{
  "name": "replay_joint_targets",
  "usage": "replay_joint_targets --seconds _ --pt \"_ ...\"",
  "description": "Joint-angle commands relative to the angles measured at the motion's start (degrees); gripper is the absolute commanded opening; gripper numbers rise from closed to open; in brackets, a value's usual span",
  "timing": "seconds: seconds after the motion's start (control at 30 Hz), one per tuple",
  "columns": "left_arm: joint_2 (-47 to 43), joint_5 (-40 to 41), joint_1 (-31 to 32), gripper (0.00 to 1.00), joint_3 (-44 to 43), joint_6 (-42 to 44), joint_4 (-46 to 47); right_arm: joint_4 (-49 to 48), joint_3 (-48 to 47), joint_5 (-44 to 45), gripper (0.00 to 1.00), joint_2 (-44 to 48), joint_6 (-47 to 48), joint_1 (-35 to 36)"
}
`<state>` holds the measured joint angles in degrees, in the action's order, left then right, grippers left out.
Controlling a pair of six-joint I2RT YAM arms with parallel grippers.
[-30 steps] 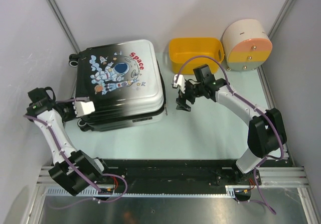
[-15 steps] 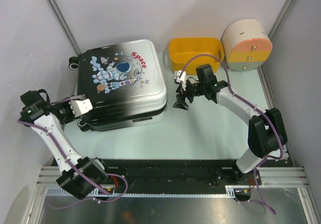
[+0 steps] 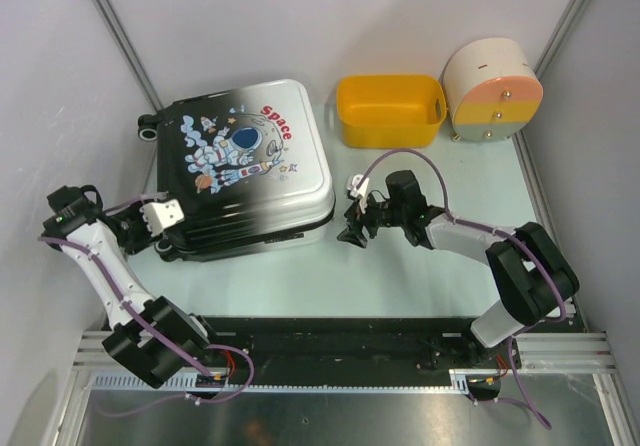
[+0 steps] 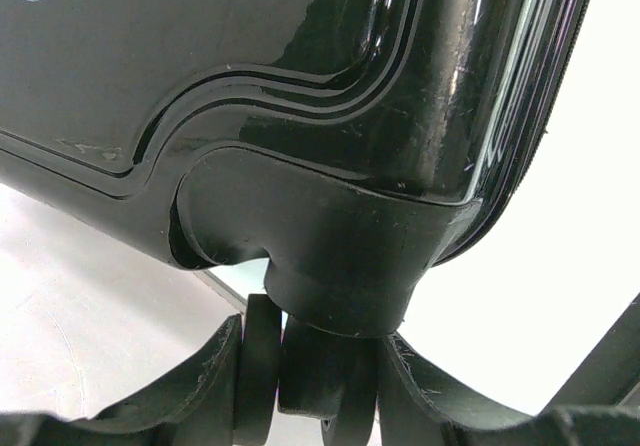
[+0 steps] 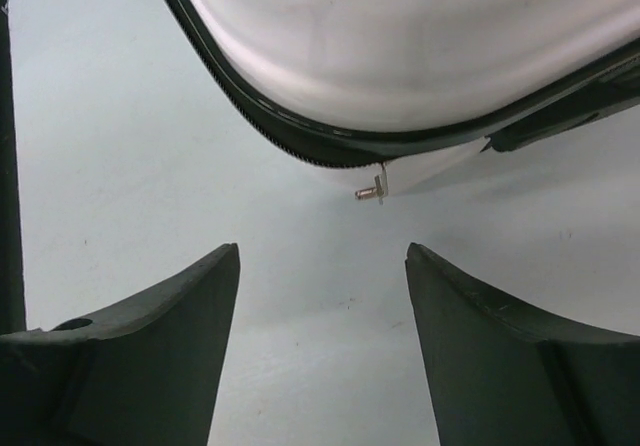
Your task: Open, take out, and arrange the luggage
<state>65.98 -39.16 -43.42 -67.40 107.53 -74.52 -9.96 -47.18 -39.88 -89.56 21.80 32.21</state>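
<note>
The luggage (image 3: 240, 171), a black-to-white suitcase with an astronaut "Space" print, lies flat and closed at the left of the table. My left gripper (image 3: 158, 234) is at its near left corner. In the left wrist view the gripper (image 4: 315, 341) is shut on a black twin wheel (image 4: 320, 371) under the black shell (image 4: 300, 76). My right gripper (image 3: 348, 224) is open and empty by the near right corner. In the right wrist view the gripper (image 5: 322, 251) faces the white shell (image 5: 420, 46), and a small metal zipper pull (image 5: 373, 191) hangs just beyond the fingertips.
A yellow plastic basket (image 3: 390, 109) stands at the back, right of the suitcase. A round cream-and-orange drawer box (image 3: 492, 91) stands at the back right corner. Grey walls close in on the left and right. Another suitcase wheel (image 3: 147, 123) sticks out at the far left corner.
My right gripper has moved toward the near edge and down, from beside the basket to the suitcase's near right corner. My left arm's wrist shifted while its gripper stayed at the near left corner.
</note>
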Motion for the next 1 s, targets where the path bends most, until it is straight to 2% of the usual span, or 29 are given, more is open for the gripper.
replay_joint_targets --seconds 0.0,0.23,0.37,0.6,0.87,0.93,0.97 --pt "0.64 -2.68 -2.55 0.00 -3.44 -2.67 -1.15 -18.84 2.09 1.30 0.70 -0.17 -4.83 1.28" --pt "2.84 -4.96 -3.95 0.00 -9.94 -6.01 -0.98 -27.39 2.09 0.07 0.56 -3.87 -6.51 2.77" --pt "2.14 -4.70 -3.95 0.00 -9.69 -5.05 -1.06 -27.49 2.18 -0.29 0.47 -4.57 -6.16 2.95" --pt "2.84 -4.87 -4.04 0.00 -8.81 -5.13 -1.15 -25.65 2.18 -0.11 0.37 -5.28 -4.49 3.21" --pt "2.75 -4.70 -4.22 0.00 -7.75 -4.52 -1.15 -21.68 2.18 3.40 0.46 -5.71 -1.15 3.30" --pt "2.93 -4.61 -4.30 0.00 -7.75 -4.61 -0.98 -22.82 2.18 5.15 0.44 -5.98 -1.15 3.39" --pt "3.11 -4.70 -4.31 0.00 -7.75 -4.52 -1.06 -23.18 2.09 5.68 0.40 -6.24 -1.32 3.48"
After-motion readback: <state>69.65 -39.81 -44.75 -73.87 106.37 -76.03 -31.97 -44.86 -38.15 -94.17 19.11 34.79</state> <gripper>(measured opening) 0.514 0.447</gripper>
